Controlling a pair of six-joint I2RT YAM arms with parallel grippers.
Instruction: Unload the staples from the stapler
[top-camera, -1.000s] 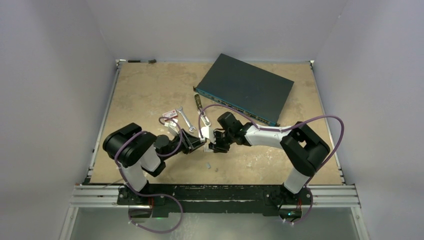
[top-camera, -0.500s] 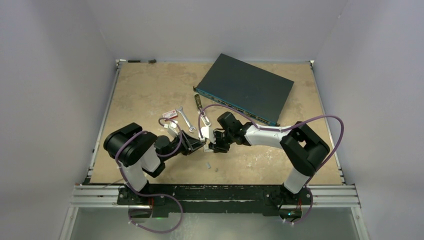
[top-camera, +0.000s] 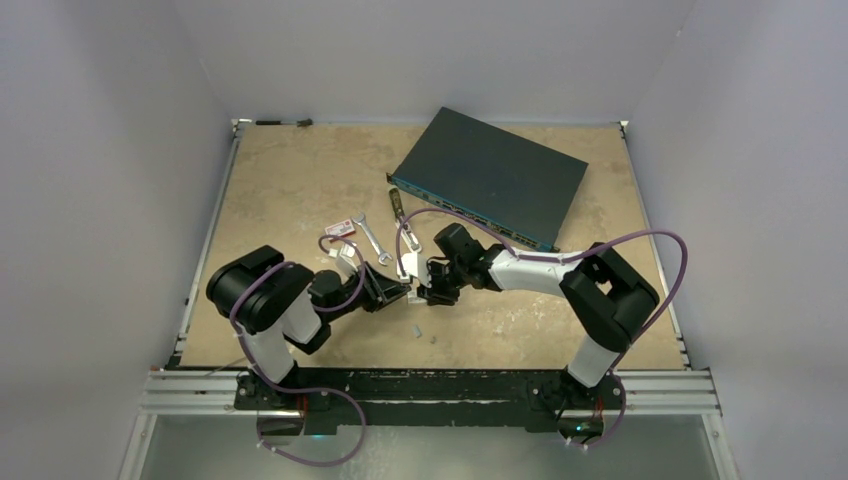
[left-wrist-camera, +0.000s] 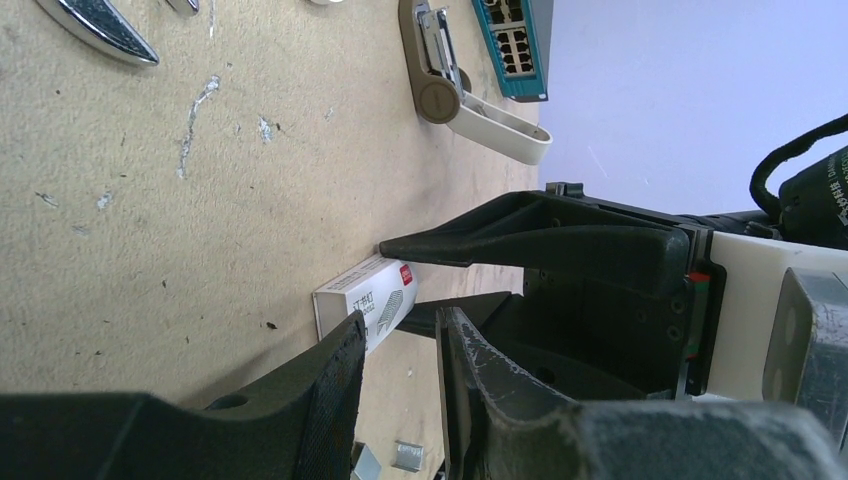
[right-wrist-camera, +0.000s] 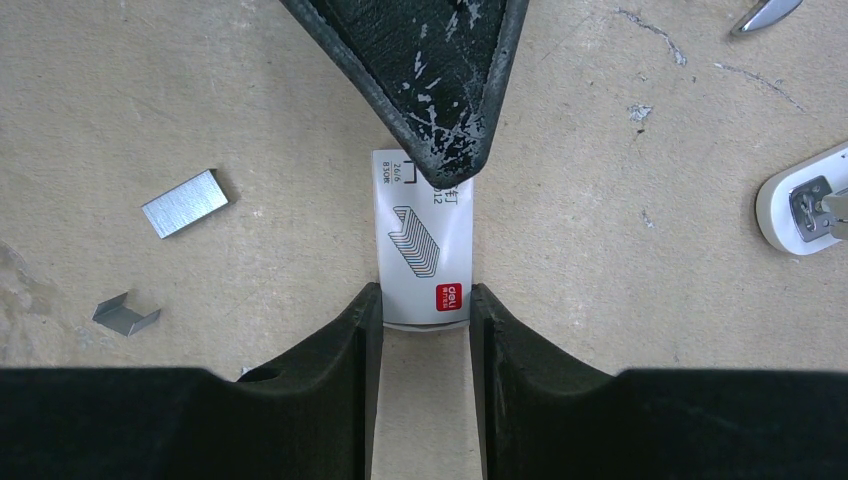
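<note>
Reaching inward, tip to tip: right jaws pinching the small white box (right-wrist-camera: 420, 240), left jaws narrowly parted, empty.

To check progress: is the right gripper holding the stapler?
No, the right gripper grips the small white box; the stapler lies apart.

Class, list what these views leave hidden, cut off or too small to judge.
Right wrist: the stapler is cut off by the right edge.
Right wrist: the left tool covers part of the print on the small white box.
Top view: the staples are too small to count.
Left wrist: the stapler's channel is too small to show whether staples remain.
</note>
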